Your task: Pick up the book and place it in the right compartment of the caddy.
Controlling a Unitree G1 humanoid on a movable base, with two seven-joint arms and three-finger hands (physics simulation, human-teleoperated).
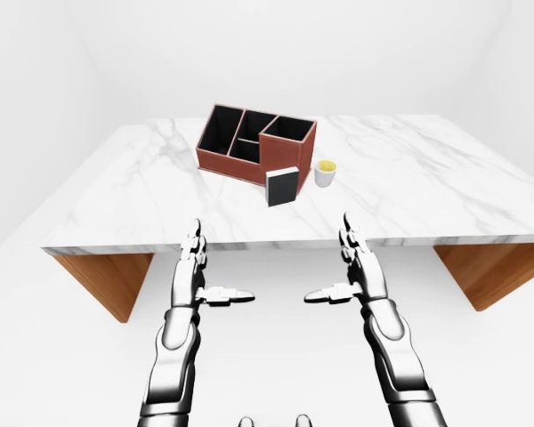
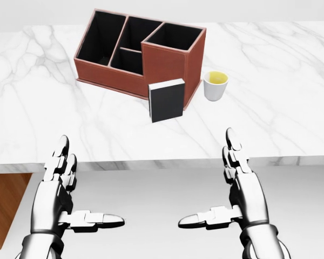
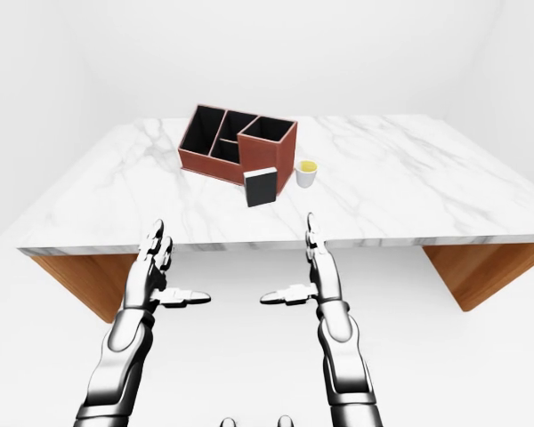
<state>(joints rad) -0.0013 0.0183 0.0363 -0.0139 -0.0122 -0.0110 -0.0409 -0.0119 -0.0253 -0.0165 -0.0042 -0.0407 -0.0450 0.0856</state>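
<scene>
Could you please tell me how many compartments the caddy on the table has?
4 visible in the caddy: a long one at the head view's left, two middle ones, back and front, split by a divider, and a taller one at the right. None seems hidden.

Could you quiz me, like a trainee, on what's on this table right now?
1. True or false: the book lies inside the caddy.
2. What stands to the right of the caddy in the head view: A) a white cup, B) a lamp, C) a plate?
3. Is either hand holding anything?

Key:
1. False; it stands upright on the marble table against the caddy's wall.
2. A, the cup.
3. No; the left hand and right hand are open, short of the table.
</scene>
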